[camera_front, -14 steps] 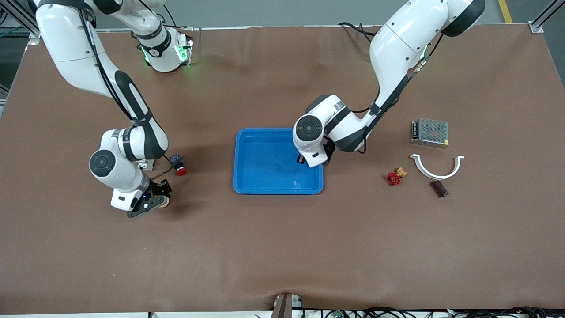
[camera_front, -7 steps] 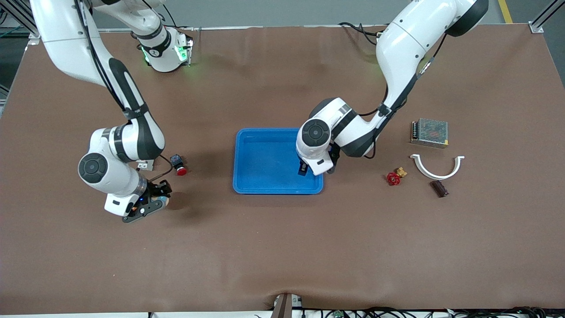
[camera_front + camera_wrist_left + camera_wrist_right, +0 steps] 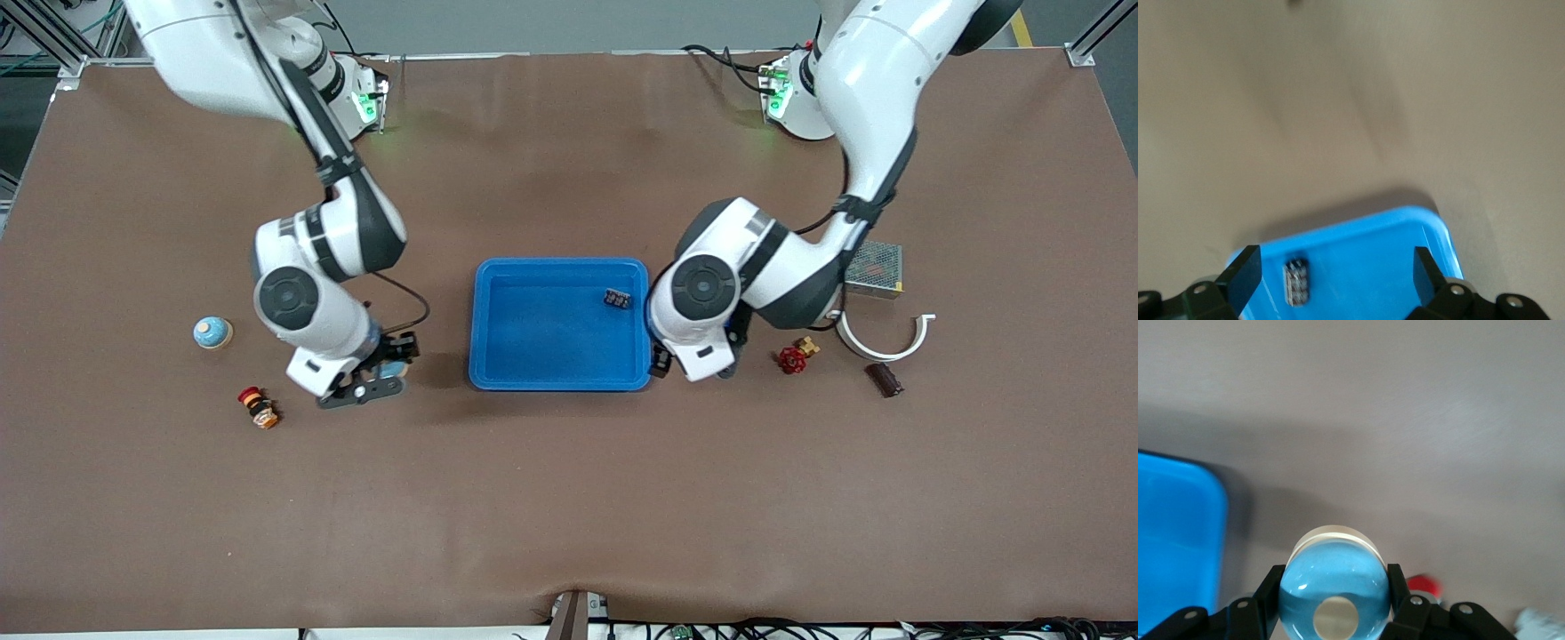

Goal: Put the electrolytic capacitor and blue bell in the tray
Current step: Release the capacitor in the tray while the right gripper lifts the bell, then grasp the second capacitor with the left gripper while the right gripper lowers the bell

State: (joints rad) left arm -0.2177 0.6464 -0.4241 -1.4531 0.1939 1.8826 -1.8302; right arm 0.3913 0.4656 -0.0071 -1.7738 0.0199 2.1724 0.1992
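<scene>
Since the earlier frame we saw the left gripper leave the tray, fingers wide, the capacitor lying inside it. Our right gripper held the blue bell over the surface beside the tray.

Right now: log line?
left gripper open beside bright blue plastic tray; dark capacitor in tray; right gripper over table, shut on blue bell

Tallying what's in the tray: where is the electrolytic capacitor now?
Front view: the electrolytic capacitor lies inside the blue tray, in its corner toward the left arm's end, farther from the camera.
</scene>
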